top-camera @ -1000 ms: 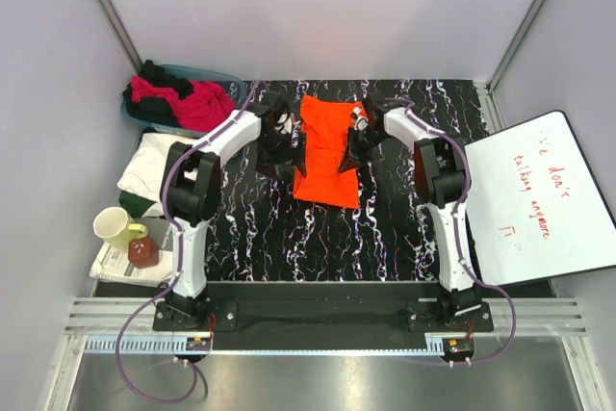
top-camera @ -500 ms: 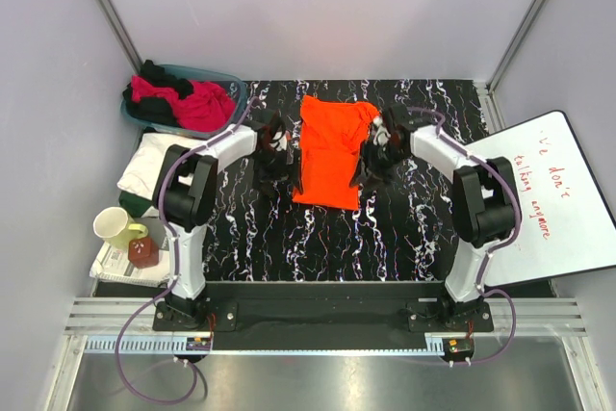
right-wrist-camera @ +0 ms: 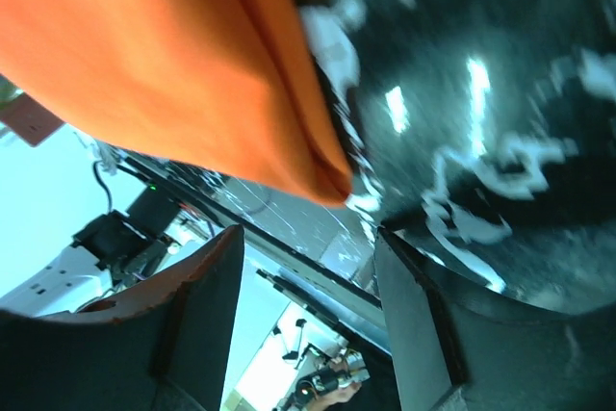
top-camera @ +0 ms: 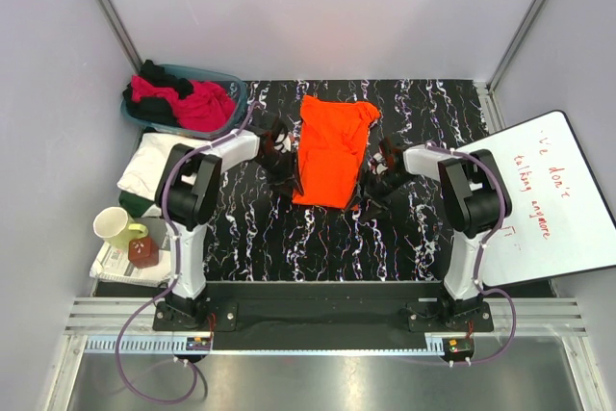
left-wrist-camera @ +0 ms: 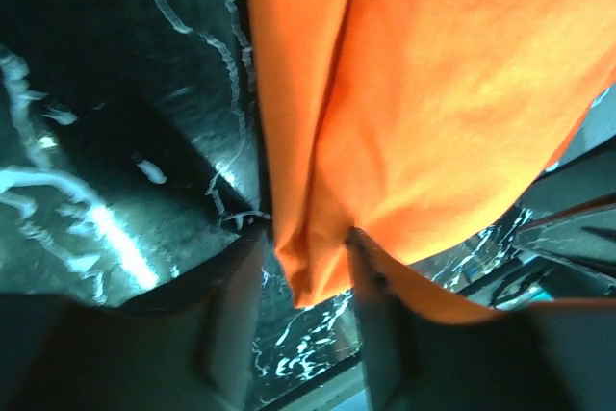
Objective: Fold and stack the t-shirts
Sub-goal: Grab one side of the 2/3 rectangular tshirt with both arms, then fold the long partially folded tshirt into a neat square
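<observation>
Orange t-shirt (top-camera: pixel 330 146): both arms have moved to its near hem, left gripper (left-wrist-camera: pixel 306 247) jaws closing on a corner, right gripper (right-wrist-camera: pixel 308 247) jaws spread; fold pending.

On view: one orange t-shirt (top-camera: pixel 330 151), one teal basket (top-camera: pixel 214 72), one yellow mug (top-camera: pixel 115 228), one white board (top-camera: pixel 544 199).

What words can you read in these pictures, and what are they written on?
"we don't talking anymore": red handwriting, running sideways, on the white board; the first letters are faint, so that word is a best guess.
A short red mark beside it, perhaps "Fi": too unclear to read.
The printed paper under the mug: too small to read.
</observation>
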`<state>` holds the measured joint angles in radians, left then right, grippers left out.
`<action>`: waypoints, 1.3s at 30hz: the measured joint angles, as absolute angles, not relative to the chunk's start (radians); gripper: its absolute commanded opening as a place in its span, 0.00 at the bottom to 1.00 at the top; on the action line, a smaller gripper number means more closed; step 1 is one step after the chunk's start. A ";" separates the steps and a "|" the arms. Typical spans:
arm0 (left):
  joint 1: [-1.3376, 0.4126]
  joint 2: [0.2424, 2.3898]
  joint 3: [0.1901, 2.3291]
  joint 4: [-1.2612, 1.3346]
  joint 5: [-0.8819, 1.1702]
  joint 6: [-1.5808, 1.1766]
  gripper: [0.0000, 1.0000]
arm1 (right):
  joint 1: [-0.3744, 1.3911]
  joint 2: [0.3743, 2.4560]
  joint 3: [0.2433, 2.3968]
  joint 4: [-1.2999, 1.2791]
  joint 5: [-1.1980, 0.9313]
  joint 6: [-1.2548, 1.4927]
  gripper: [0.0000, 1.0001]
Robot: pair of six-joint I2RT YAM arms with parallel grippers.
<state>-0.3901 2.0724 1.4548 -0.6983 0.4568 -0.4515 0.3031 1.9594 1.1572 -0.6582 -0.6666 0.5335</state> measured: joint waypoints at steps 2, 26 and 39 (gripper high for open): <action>-0.396 2.082 1.456 -0.691 0.469 -0.458 0.26 | 0.303 1.975 1.175 -0.646 -0.674 0.542 0.61; -0.431 1.961 1.360 -0.719 0.477 -0.437 0.00 | 0.305 1.905 1.190 -0.608 -0.640 0.529 0.02; -0.449 1.875 1.571 -0.849 0.430 -0.410 0.00 | 0.305 1.832 1.421 -0.761 -0.586 0.426 0.03</action>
